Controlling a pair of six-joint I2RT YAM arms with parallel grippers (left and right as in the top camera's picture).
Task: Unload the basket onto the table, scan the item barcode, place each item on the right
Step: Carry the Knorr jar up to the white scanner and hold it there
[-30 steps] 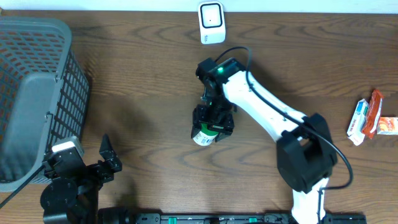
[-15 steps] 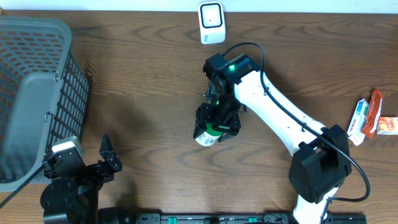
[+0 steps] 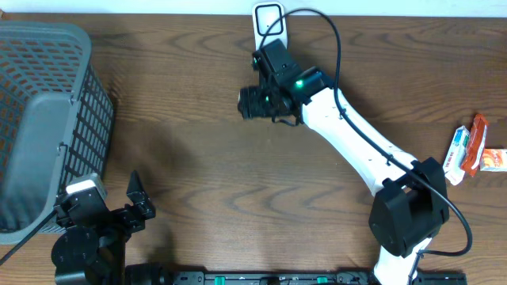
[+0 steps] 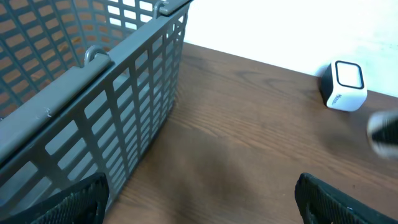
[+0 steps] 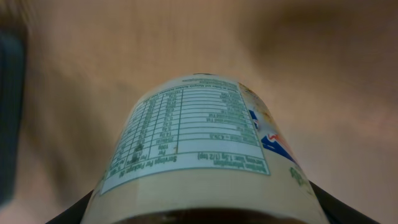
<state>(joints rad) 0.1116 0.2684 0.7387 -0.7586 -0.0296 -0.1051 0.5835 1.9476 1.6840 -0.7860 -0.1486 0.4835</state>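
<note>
Cream-labelled bottle (image 5: 199,143) sits in the R gripper (image 3: 255,103), clamped btwn its two dark fingers (image 5: 68,211), which show at the bottom corners of the R wrist view. The label's green-printed nutrition table faces that cam, w/ a red-and-blue logo at the label's right edge. Background there is blurred brown wood.

From overhead, the R gripper and its load are at the far middle of the tabletop (image 3: 198,158), just in front of the white scanner (image 3: 268,14), which stands at the far edge. The arm's cable and wrist cover the scanner's lower part. The bottle itself reads only as a dark shape at the gripper from above, so which side faces the scanner can't be told. The white R arm runs diagonally back to its base at the near right.

L gripper (image 3: 141,198) is at the near left corner, jaws spread wide w/ nothing btwn them. In the L wrist view both black fingertips (image 4: 81,196) show at the bottom corners, well apart, over bare wood.

Grey plastic mesh basket (image 3: 47,119) takes up the left side, just beside the L arm. A couple of snack packets (image 3: 471,149), white and red-orange, lie at the right edge, well apart from the arms.
</note>
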